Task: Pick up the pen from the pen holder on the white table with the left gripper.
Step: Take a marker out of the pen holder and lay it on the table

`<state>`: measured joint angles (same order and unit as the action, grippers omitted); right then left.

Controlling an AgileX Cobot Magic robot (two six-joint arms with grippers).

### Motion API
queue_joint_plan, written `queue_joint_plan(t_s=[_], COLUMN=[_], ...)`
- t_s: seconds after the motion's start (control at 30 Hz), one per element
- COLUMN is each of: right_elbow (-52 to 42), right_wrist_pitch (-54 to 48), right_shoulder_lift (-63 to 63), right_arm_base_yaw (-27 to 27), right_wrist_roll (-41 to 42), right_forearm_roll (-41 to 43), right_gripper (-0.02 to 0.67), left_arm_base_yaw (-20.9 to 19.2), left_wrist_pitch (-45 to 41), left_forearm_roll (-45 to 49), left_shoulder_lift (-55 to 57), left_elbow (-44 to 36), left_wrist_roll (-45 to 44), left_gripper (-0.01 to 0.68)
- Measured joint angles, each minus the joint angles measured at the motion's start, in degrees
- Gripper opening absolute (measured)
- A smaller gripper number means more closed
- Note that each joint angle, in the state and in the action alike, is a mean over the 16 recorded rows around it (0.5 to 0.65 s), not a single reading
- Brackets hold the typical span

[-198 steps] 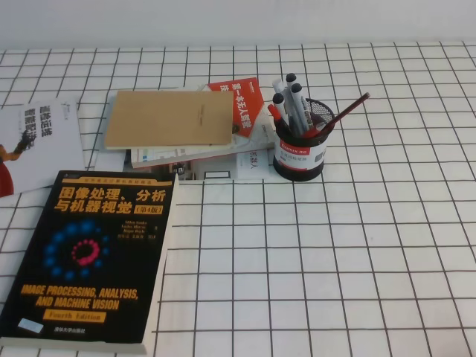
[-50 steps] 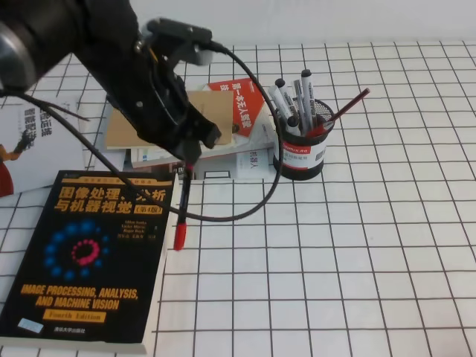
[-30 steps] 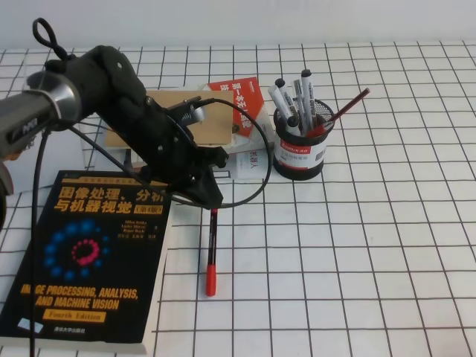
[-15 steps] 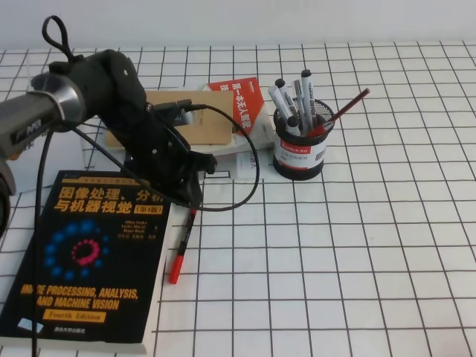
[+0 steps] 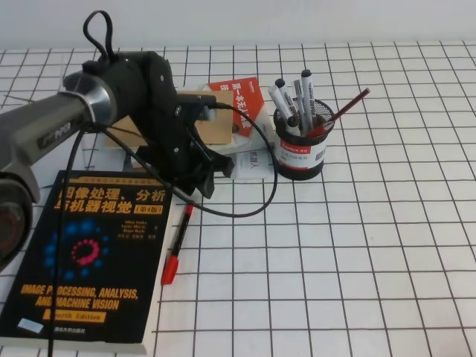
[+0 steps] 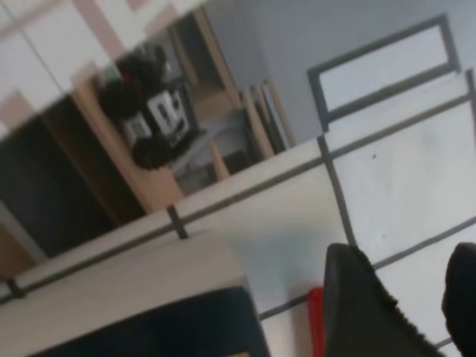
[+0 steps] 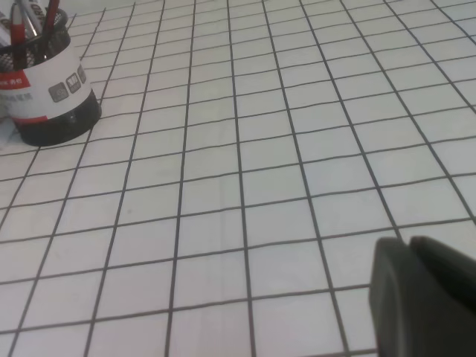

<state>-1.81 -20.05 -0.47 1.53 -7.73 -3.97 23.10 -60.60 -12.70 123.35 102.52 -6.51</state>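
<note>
Now pen (image 5: 177,242) flat on white table (image 5: 357,260); left hand (image 5: 199,187) just above, seemingly parted, gripping nothing

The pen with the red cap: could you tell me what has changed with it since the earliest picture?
The pen left the pen holder, carried down-left by the left gripper, and now lies on the white table beside the black book. Holder, remaining markers and books stayed put.

Black wire-mesh pen holder (image 5: 300,152) with a glossy paper label; pen (image 5: 177,244) of smooth plastic; glossy black book cover (image 5: 82,260) at the white table's (image 5: 357,253) near left corner; matt brown paper envelope (image 5: 216,119)
</note>
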Motion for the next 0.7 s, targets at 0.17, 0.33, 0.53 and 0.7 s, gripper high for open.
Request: queue_joint_plan(t_s=[0.17,0.33,0.53,0.7], right_elbow=[0.0,0.0,0.0,0.0], right_wrist_pitch=[0.0,0.0,0.0,0.0], right_shoulder_lift=[0.0,0.0,0.0,0.0], right_arm_base_yaw=[0.0,0.0,0.0,0.0], right_wrist_roll=[0.0,0.0,0.0,0.0], right_forearm_roll=[0.0,0.0,0.0,0.0], right_gripper=[-0.016,-0.016,-0.016,-0.016], left_arm_base_yaw=[0.3,0.3,0.4,0.9], left_wrist_pitch=[-2.1,-5.5,-8.3,-7.7], left_forearm_roll=[2.3,5.0,7.5,9.4], left_shoulder_lift=[-1.9,-5.8,-13.2,-21.8], left_elbow=[4.7,8.9,8.2,0.9], left_wrist_roll=[-0.1,-1.0,-2.2,-2.3], left_gripper=[0.218,0.161,0.076,0.018])
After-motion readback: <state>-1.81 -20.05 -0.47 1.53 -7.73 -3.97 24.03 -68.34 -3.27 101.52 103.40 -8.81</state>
